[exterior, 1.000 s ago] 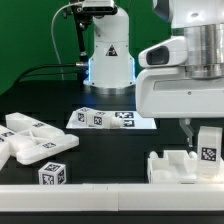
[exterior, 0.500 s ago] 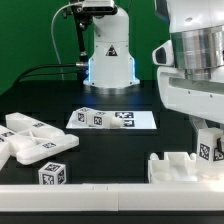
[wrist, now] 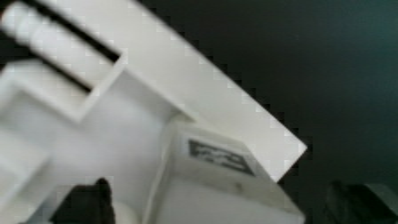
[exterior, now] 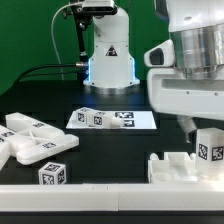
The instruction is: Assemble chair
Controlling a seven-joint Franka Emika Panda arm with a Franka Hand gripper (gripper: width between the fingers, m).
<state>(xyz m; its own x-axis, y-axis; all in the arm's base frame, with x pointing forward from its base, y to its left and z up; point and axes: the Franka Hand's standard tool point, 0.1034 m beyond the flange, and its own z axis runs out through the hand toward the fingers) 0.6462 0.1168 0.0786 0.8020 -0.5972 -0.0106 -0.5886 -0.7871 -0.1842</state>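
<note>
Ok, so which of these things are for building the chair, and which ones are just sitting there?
For the chair:
- pile of white pieces
- small tagged block
- upright tagged piece
- low notched piece beside it

Just lying about:
- marker board, fixed flat on the table
- white bar along the front edge

We see the chair pieces [exterior: 30,140] made of chunky white plastic. They look smooth and a bit dull, not shiny. In the wrist view a chair part [wrist: 125,110] looks smooth and plain white too. The marker tags [exterior: 57,175] look like printed black-and-white paper stickers. The table [exterior: 110,150] is black and matt. The marker board [exterior: 115,119] looks thin, white and smooth. The robot arm [exterior: 195,95] has a shiny white plastic shell.
</note>
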